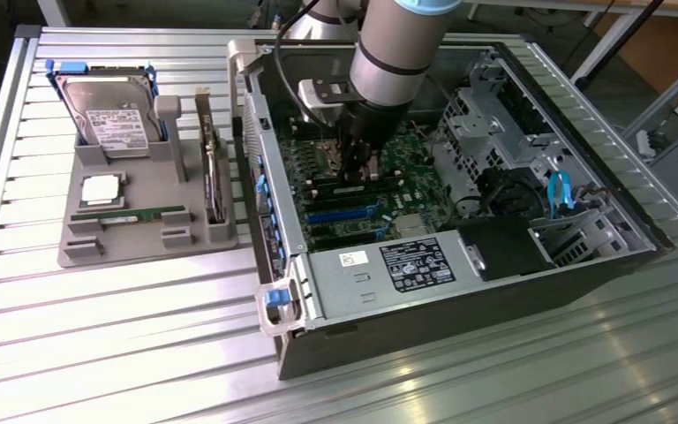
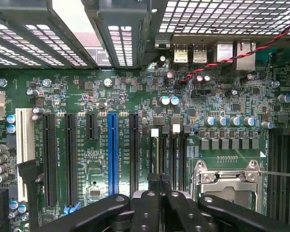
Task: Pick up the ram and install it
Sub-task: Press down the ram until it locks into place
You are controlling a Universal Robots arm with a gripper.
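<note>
Inside the computer case point(image 1: 457, 291), fingers point(image 2: 176, 208) are closed on nothing over the motherboard point(image 2: 87, 96).

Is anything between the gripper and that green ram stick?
Yes. The gripper is inside the computer case, the ram outside on the grey tray; the case wall and an upright expansion card stand between.

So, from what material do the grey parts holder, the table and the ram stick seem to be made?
The parts holder looks like matte grey plastic: dull, uniform, no glints. The table seems to be bare metal, probably aluminium: ribbed slats with bright reflections. The ram appears to be a green circuit board; finer detail is too small to tell.
</note>
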